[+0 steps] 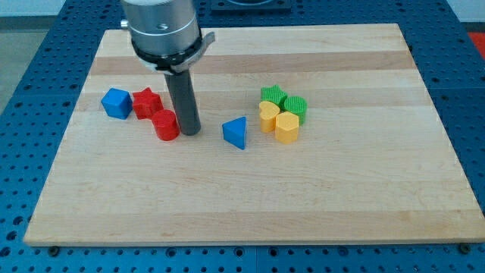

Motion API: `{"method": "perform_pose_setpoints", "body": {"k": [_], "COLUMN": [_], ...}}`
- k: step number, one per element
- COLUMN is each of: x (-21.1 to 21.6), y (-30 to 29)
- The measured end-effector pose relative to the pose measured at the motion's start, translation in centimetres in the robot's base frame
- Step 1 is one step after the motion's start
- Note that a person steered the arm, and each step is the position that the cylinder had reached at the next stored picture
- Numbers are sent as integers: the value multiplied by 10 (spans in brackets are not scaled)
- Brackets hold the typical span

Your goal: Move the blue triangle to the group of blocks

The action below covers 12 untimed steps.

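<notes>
The blue triangle [236, 133] lies near the board's middle. To its right, a small gap away, sits a tight group: a green star [272, 96], a green round block [295, 106], a yellow heart [269, 116] and a yellow hexagon [287, 127]. My tip [189, 130] rests on the board to the left of the blue triangle, about a block's width from it, and right beside a red cylinder [166, 125].
A red star [147, 102] and a blue cube [116, 103] sit at the view's left, next to the red cylinder. The wooden board [250, 205] lies on a blue perforated table. The arm's grey body [161, 30] hangs over the board's top left.
</notes>
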<state>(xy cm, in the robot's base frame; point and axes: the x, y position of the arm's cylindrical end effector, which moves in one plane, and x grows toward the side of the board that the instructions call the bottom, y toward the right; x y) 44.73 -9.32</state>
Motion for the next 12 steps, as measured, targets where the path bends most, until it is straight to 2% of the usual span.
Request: {"method": "perform_pose_setpoints", "body": {"k": [4, 6, 8, 12], "x": [24, 28, 52, 21], "y": [69, 62, 69, 52]}}
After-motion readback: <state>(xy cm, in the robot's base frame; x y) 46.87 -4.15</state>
